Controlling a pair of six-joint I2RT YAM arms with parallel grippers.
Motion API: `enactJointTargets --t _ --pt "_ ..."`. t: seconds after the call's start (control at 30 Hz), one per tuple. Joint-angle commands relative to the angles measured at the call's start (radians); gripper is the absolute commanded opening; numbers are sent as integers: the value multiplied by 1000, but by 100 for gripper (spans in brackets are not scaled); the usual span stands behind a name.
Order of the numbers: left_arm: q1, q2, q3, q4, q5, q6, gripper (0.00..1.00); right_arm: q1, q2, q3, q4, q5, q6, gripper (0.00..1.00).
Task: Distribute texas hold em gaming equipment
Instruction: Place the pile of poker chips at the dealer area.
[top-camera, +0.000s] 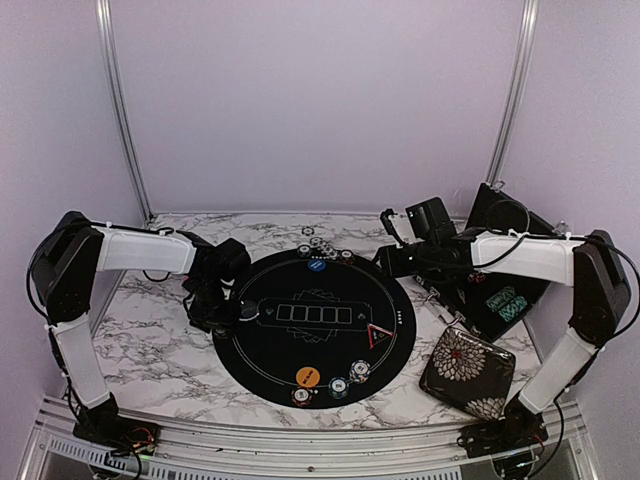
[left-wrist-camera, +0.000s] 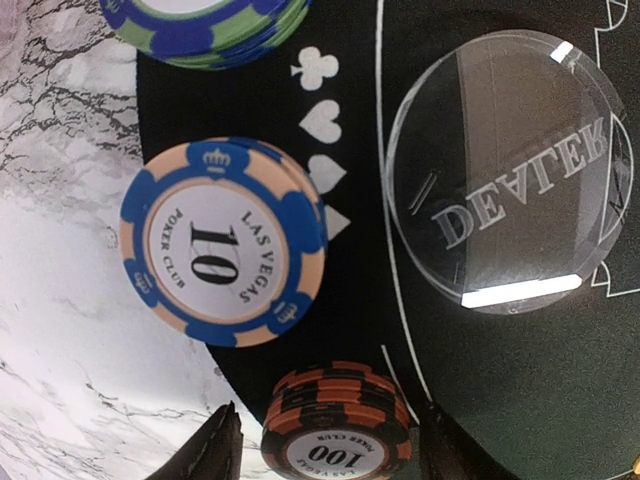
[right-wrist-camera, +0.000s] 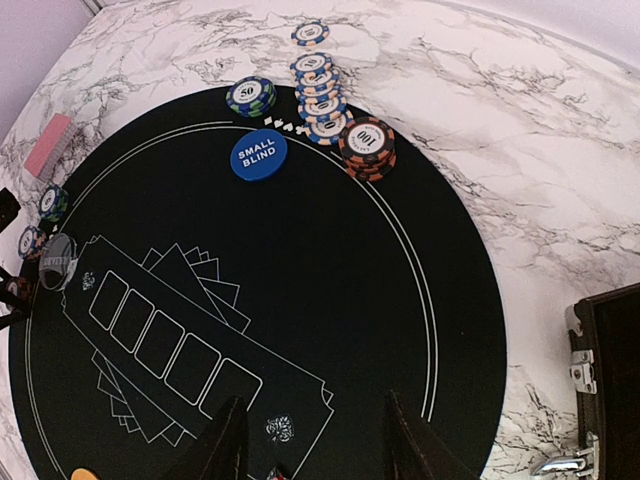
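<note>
On the left rim of the round black mat (top-camera: 330, 300), my left gripper (left-wrist-camera: 335, 452) stands open around an orange-and-black "100" chip stack (left-wrist-camera: 335, 425), with a gap on each side. Beside that stack are a blue-and-peach "10" stack (left-wrist-camera: 222, 240), a green-and-blue stack (left-wrist-camera: 205, 25) and the clear dealer button (left-wrist-camera: 505, 170). My right gripper (right-wrist-camera: 318, 445) hangs open and empty over the mat's right side. The blue small blind disc (right-wrist-camera: 258, 155) and several chip stacks (right-wrist-camera: 320, 85) lie at the far rim. Pink-backed cards (right-wrist-camera: 47, 145) rest on the marble.
An orange disc (top-camera: 307, 377), more chip stacks (top-camera: 340, 385) and a red-edged triangle (top-camera: 377, 335) lie on the mat's near side. A floral pouch (top-camera: 467, 372) sits at the front right. An open black case (top-camera: 500, 290) stands behind it, under the right arm.
</note>
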Motion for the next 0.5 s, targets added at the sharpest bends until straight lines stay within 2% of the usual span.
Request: enactJointTargets --t 0.0,0.47 --pt "3 -8 -1 -17 -2 8 63 -7 -15 10 14 9 -7 44" --pt "0 -64 -24 -18 21 13 72 -7 -11 9 16 8 -7 44"
